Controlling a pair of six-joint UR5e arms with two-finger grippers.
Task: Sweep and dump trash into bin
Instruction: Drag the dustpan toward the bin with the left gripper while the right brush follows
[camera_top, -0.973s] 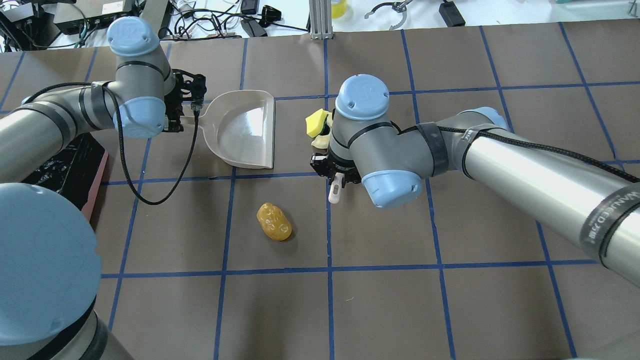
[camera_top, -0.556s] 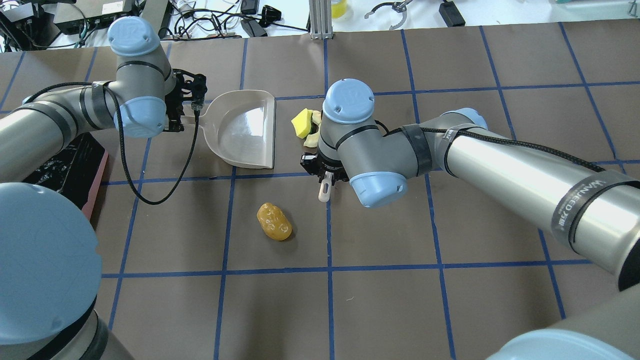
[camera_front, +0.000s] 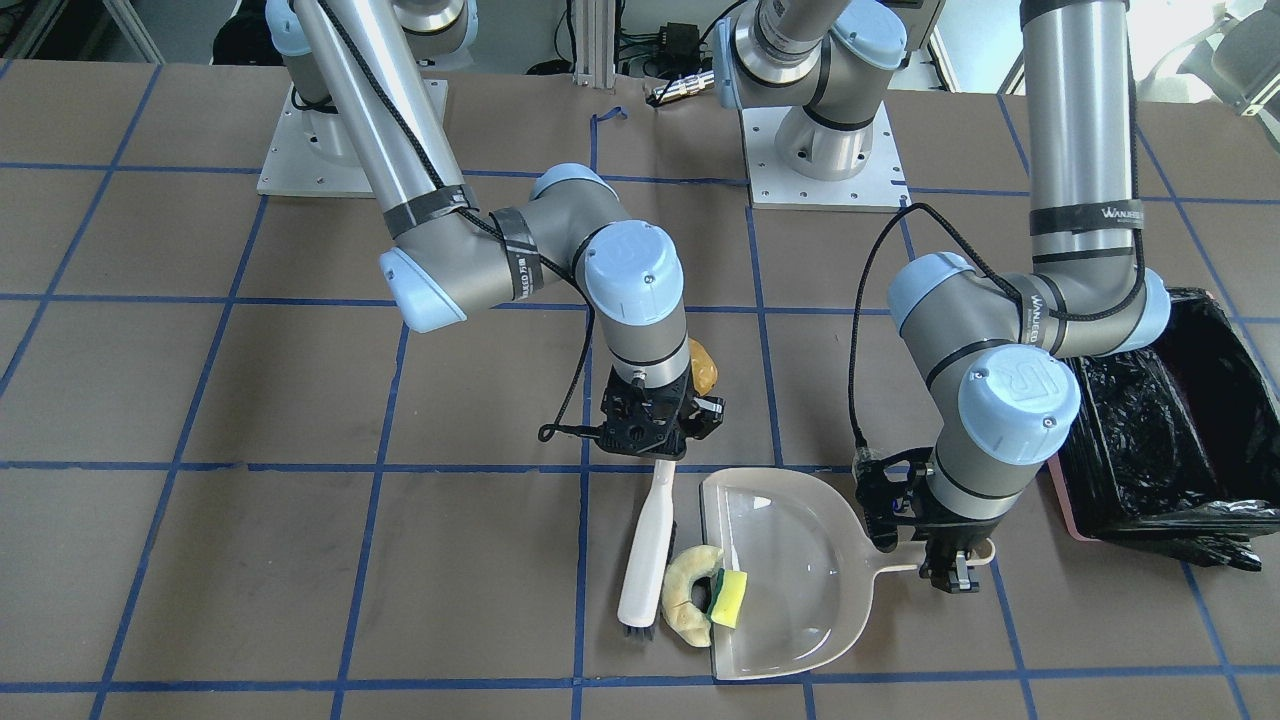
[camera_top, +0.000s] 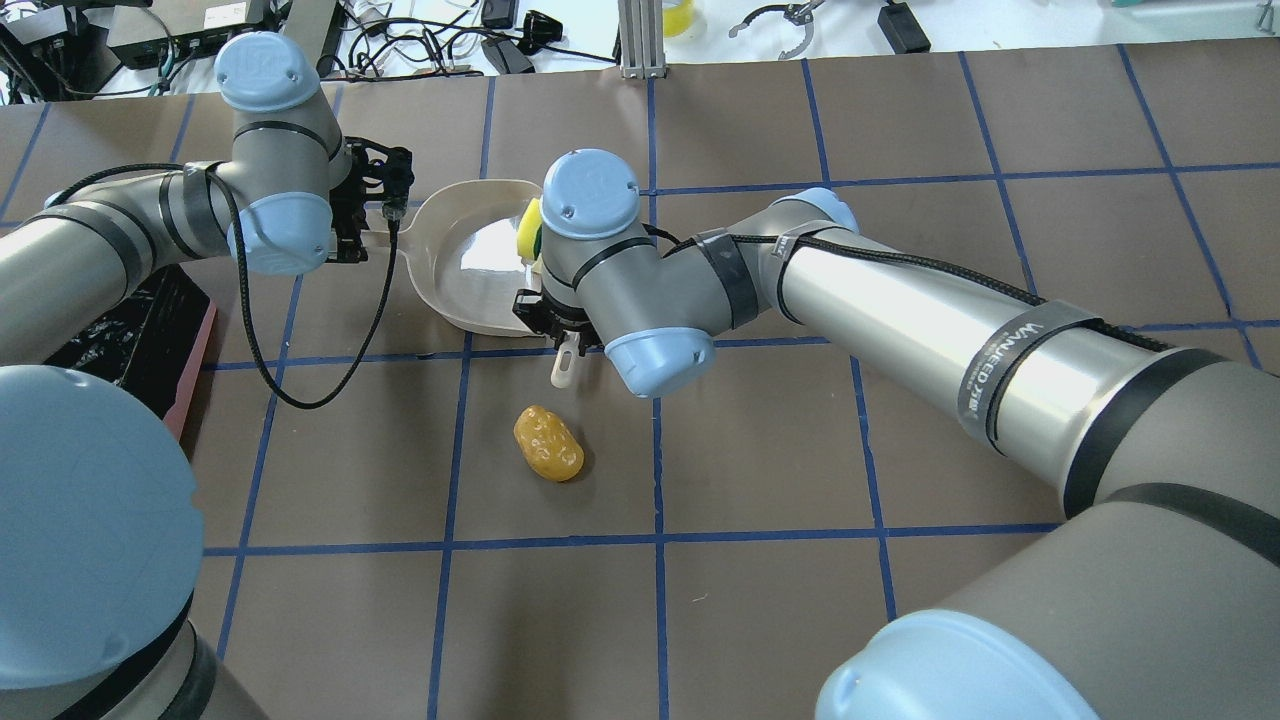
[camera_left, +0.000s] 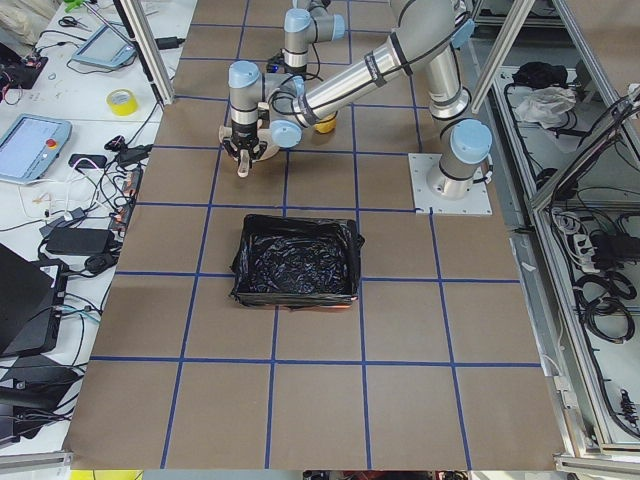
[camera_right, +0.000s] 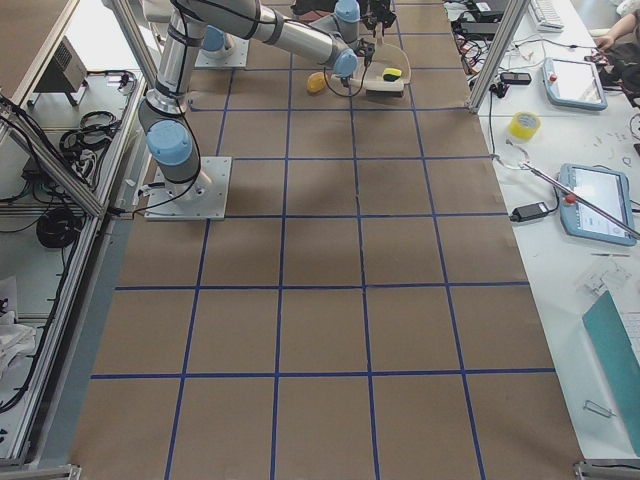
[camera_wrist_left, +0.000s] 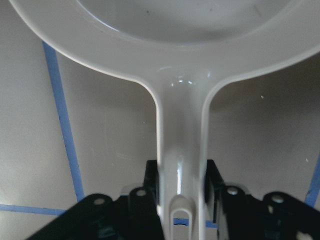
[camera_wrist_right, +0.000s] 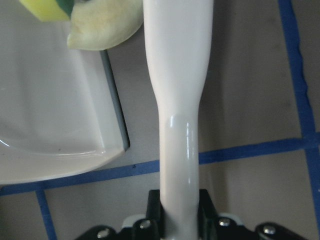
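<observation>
Plainly the sweeping step is in hand, and nothing has been dumped yet. The right fingers (camera_front: 657, 448) are clamped on the handle of a white brush (camera_front: 645, 550), whose bristle end rests on the table (camera_front: 300, 500) just outside the lip of the dustpan (camera_front: 800, 560). The left fingers (camera_front: 950, 572) grip the dustpan's handle, and the pan appears to lie flat. The yellow-and-green sponge (camera_front: 732, 598) sits just over the lip. The cream half-ring (camera_front: 685, 590) straddles it, touching the brush — mostly on the table side. The golden-brown lump (camera_top: 548, 443) lies well apart, nearer the robot. The black-lined pink bin (camera_front: 1062, 510) stands beside the left arm. Next, I judge, a short push should carry the half-ring in; then the brush must get behind the lump — which may roll.
</observation>
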